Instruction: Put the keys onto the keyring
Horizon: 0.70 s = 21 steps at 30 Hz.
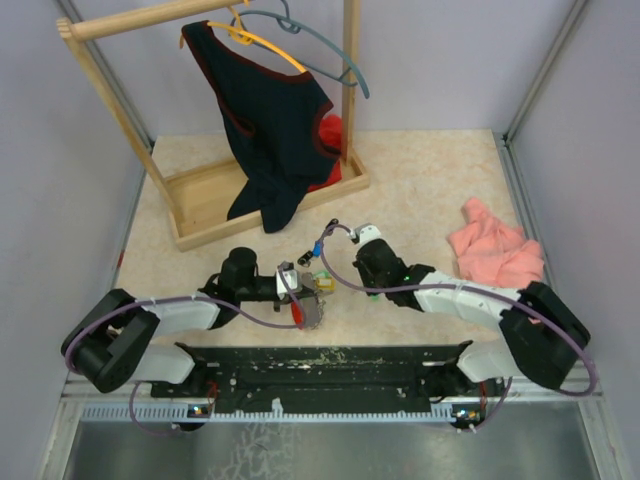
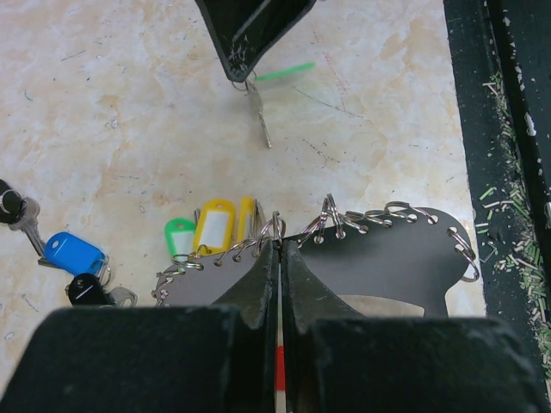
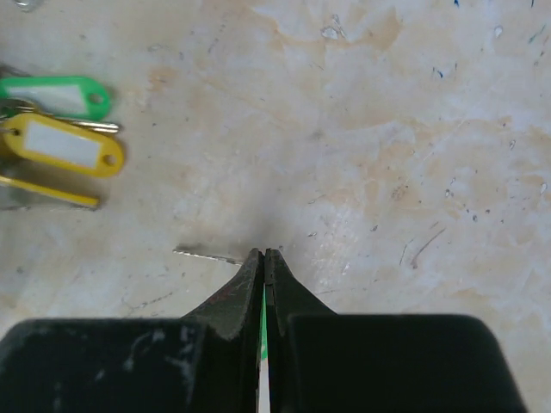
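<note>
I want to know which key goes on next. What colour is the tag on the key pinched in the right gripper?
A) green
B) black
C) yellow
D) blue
A: in the left wrist view the green tag juts from the shut right gripper, with its key hanging below. The blue tag lies loose, and the yellow tags are at the keyring.

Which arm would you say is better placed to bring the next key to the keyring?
Right: the right claw grips a green-tagged key close to the keyring, which the left claw clamps.
</note>
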Available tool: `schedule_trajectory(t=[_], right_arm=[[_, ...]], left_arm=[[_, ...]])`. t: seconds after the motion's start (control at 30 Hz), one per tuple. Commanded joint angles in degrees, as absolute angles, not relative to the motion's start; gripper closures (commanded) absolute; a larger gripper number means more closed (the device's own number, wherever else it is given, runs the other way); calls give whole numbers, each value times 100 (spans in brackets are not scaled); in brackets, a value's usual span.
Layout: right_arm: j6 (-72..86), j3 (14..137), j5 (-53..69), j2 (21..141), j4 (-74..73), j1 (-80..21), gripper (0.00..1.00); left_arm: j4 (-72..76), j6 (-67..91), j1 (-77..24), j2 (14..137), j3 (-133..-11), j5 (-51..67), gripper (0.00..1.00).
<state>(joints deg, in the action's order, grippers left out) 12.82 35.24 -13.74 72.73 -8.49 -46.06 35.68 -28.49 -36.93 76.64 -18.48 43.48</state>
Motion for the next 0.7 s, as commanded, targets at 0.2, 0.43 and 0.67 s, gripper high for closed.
schedule_trajectory(t=[0.2,0.43,0.67], right_arm=[[1524,3787,-1917,8294,443,-4660,100],[1522,3659,-1849,8461,857,-4659,100],[1528,3874,-1564,8383,243,-4662,92]], left_arm=[[3749,-2885,-3709,7630,-1826,4418,99],[3735,-2890,-3709,7666,-1853,4384,99],[3705,-2879,-3709,7674,-1863,4370,99]])
